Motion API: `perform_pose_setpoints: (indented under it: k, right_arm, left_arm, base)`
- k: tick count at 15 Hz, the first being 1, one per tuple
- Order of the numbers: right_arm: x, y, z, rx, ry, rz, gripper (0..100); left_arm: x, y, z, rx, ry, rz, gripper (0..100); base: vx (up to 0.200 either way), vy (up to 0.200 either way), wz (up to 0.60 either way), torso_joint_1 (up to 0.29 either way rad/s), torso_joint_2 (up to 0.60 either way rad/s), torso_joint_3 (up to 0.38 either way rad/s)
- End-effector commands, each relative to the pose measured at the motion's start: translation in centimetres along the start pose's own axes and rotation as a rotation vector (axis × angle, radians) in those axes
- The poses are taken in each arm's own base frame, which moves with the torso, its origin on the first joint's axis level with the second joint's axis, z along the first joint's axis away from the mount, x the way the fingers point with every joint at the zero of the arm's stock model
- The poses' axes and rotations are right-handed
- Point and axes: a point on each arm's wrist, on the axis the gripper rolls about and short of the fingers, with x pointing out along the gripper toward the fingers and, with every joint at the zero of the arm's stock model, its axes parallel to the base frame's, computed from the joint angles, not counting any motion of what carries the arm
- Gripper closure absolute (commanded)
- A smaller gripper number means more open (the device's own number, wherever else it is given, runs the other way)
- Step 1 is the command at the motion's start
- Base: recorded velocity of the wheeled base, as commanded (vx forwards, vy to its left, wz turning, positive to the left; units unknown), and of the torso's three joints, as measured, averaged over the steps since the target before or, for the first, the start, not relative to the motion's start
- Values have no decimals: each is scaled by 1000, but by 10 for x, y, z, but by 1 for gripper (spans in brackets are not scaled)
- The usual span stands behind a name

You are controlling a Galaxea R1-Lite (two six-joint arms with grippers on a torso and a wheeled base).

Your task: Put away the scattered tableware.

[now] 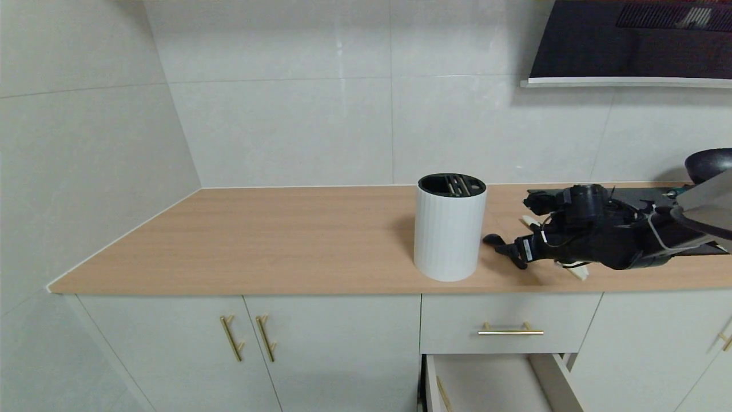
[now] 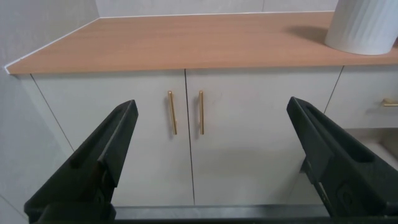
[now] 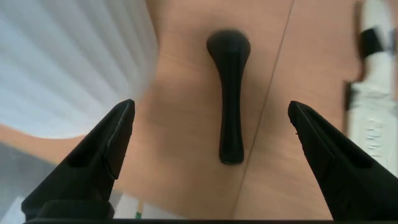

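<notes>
A white ribbed utensil holder (image 1: 449,234) with a black slotted top stands on the wooden counter (image 1: 274,240). Just right of it lies a black utensil (image 1: 490,238), rounded end toward the holder. My right gripper (image 1: 514,252) hovers low over it, open; in the right wrist view the black utensil (image 3: 229,93) lies between and ahead of the fingers (image 3: 93,168), with the holder (image 3: 68,62) to one side. A white-handled piece (image 3: 376,93) lies on the other side. My left gripper (image 2: 211,162) is open, below counter height, facing the cabinet doors (image 2: 186,124).
A black cooktop (image 1: 635,197) with a dark pan (image 1: 709,163) sits at the counter's right end. White pieces (image 1: 575,270) lie partly under the right arm. A drawer (image 1: 492,380) stands pulled out below the counter. The counter's left half is bare wood.
</notes>
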Motion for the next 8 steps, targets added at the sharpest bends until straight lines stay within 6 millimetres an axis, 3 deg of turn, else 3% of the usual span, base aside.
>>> perform_pose_setpoints:
  k: [1, 8]
  right_arm:
    - [18, -4, -14, 10, 37, -1, 0]
    - [36, -9, -26, 19, 61, -12, 0]
  left_arm:
    - [0, 0, 0, 0, 0, 1, 0]
    - [0, 0, 0, 0, 0, 1, 0]
  base:
    - [0, 0, 0, 0, 0, 0]
    - [0, 0, 0, 0, 0, 0]
